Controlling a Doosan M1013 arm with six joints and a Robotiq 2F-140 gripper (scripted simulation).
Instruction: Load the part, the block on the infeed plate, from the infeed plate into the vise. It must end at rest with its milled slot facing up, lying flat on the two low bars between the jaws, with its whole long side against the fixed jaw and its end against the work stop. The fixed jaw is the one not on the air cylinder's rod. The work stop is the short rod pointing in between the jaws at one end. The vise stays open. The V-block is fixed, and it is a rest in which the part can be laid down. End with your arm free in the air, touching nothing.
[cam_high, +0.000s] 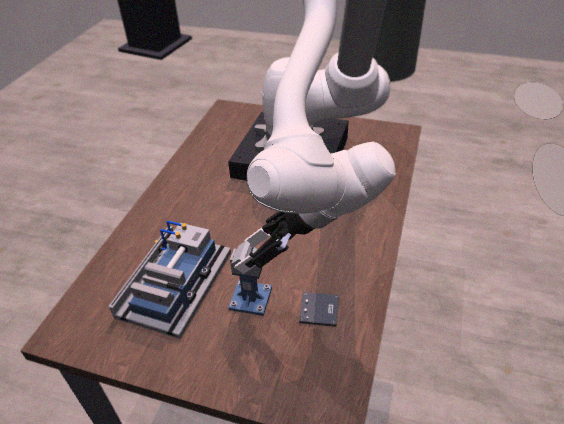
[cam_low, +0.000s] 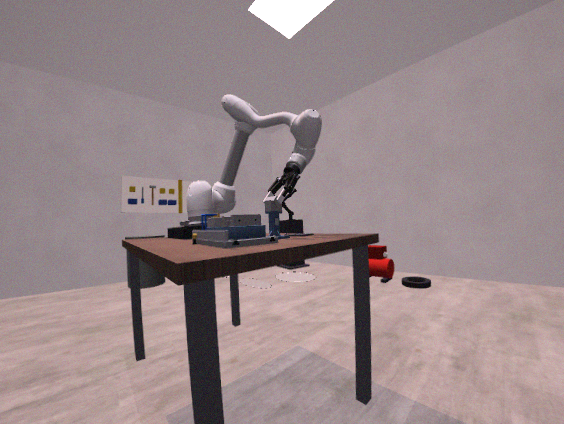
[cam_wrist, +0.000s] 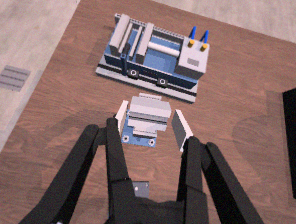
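Grey part (cam_wrist: 148, 111) sits between half-open claw (cam_wrist: 149, 125) pads, ungripped

Grey part (cam_wrist: 148, 111), blue-based V-block (cam_high: 250, 299), brown wood-grain table (cam_high: 320, 380).

Arm's upper links cut by top view's edge, V-block (cam_high: 248, 287) partly hidden behind part (cam_high: 245, 264) and fingers (cam_high: 239, 252), infeed plate (cam_wrist: 140, 188) mostly masked in wrist view, worktop (cam_high: 300, 360) corner cropped.
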